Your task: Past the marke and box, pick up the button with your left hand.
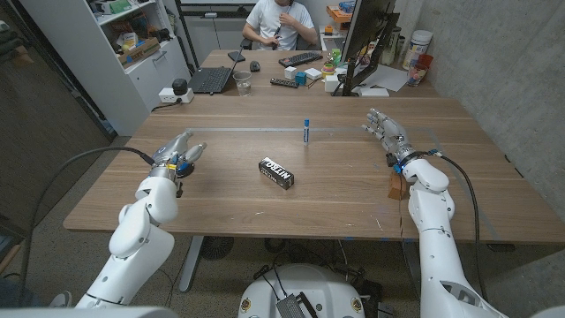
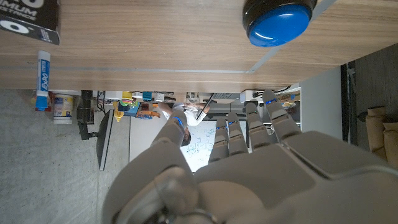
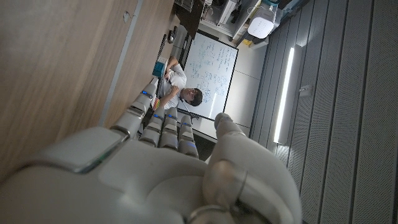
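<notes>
The button [image 2: 277, 22] has a blue top on a black base and stands on the table just ahead of my left hand [image 2: 249, 162]. That hand's fingers [image 2: 273, 118] are stretched out and hold nothing. In the head view my left hand [image 1: 177, 155] hovers near the table's left edge. The black box [image 1: 276, 170] with white lettering lies mid-table, to the right of that hand. A blue-capped marker [image 1: 306, 131] stands beyond the box. My right hand [image 1: 389, 139] is at the right side, fingers spread and holding nothing.
A second table behind carries a laptop [image 1: 212, 79], a glass [image 1: 242, 82], a keyboard [image 1: 301, 59] and a monitor [image 1: 364, 40]. A person [image 1: 280, 22] sits behind it. A shelf unit [image 1: 132, 44] stands at the back left. A small brown block [image 1: 397, 187] sits beside my right forearm.
</notes>
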